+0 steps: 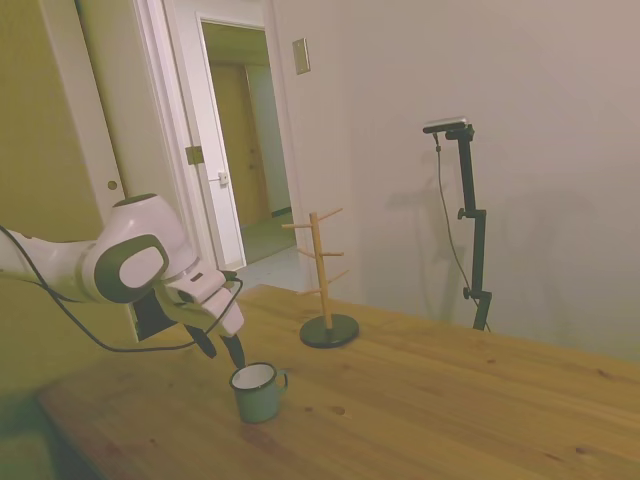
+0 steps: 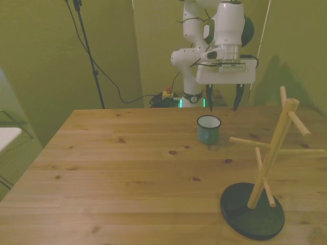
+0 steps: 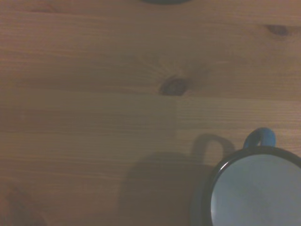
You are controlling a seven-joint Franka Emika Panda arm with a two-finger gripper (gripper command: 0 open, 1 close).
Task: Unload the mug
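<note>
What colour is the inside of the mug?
White, inside a dark rim; the mug shows it best in the wrist view.

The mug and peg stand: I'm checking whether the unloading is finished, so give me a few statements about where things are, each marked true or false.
1. The mug hangs on a peg of the wooden peg stand. False: it stands upright on the table, apart from the stand.
2. The pincer is open. True: its two fingers are spread wide above and behind the mug.
3. The pincer is gripping the mug's handle. False: it holds nothing and sits clear of the mug.
4. Every peg of the stand is bare. True.
5. The mug lies on its side. False: its opening faces up, showing the white inside.
</note>
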